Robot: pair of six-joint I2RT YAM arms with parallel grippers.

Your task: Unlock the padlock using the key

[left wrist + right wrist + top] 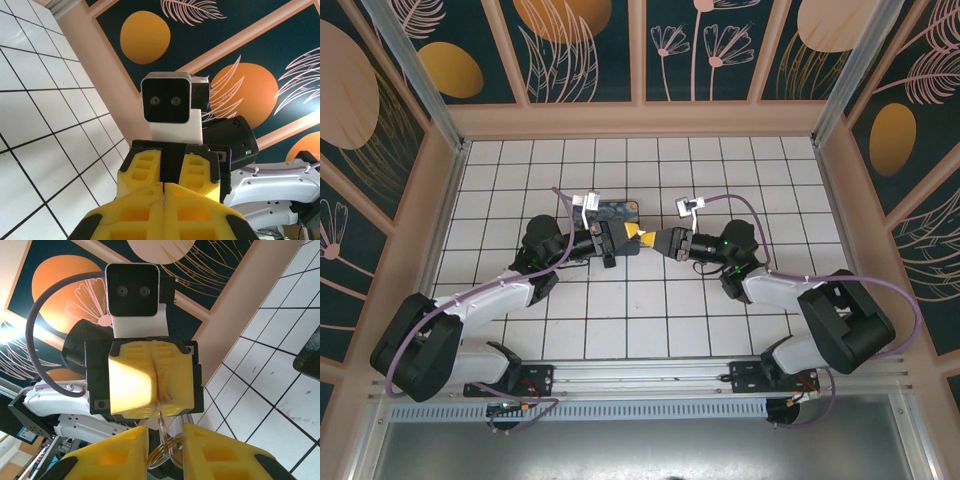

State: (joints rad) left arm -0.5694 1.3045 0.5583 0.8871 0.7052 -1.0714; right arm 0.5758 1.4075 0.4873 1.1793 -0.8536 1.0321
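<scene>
White square-tiled floor [650, 300] w/ dark grout. Walls are dark teal panels [585, 50] printed w/ orange and peach discs plus pale line-drawn leaves and flowers, split by peach-tan battens [637, 50]. A tan band [640, 120] runs along the far wall's base. 2 silvery posts [410, 60] stand at the far corners. Aluminium rail [650, 375] along the near edge; below it a grey sheet [640, 440], prob. metal. Even light, 1 bright glare patch [7, 320].

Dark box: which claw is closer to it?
Left. The left claw is high above the box's right end; the right claw is farther off, to the box's right.
</scene>
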